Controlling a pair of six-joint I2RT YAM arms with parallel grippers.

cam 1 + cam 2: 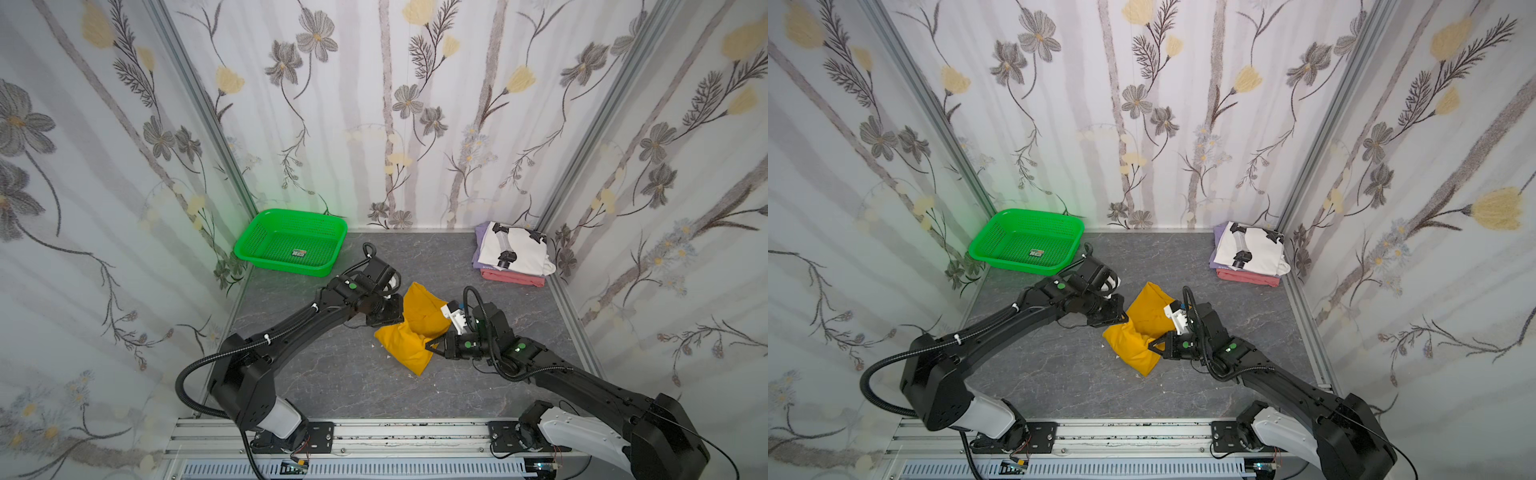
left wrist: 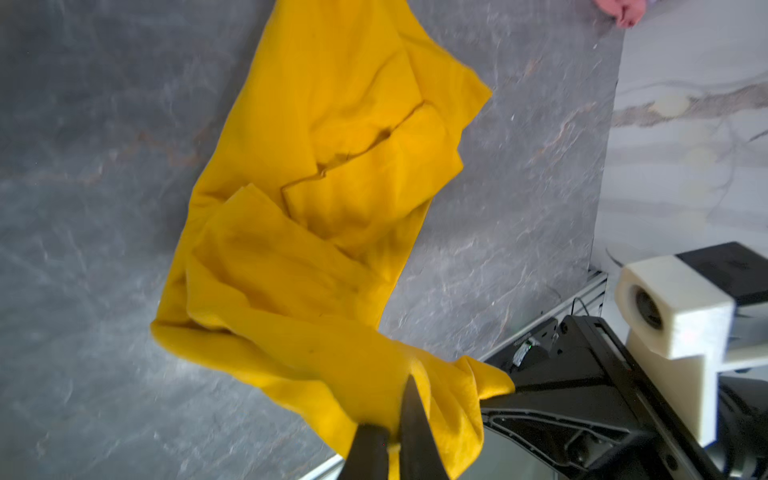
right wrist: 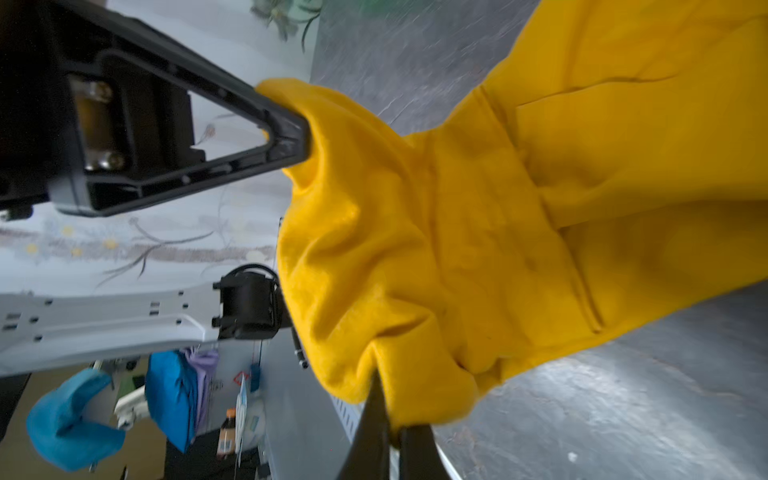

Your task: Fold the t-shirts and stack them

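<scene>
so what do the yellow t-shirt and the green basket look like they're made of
yellow t-shirt: looks like soft matte knit cloth, probably cotton; it bunches and creases, with a faint fuzzy surface.
green basket: looks like hard moulded plastic, slightly glossy; rigid rim, regular rows of holes.

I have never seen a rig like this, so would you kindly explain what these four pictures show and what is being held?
These are two black robot arms bolted to a rail at the near edge of a grey table. Two pictures look down from one overhead stereo camera; the other two come from cameras on the arms' wrists. The left gripper and right gripper are both shut on a bunched mustard-yellow t-shirt that hangs between them. In the far right corner lies a stack: a white printed t-shirt on a lavender t-shirt on a salmon-pink t-shirt. A green plastic basket sits far left.
</scene>
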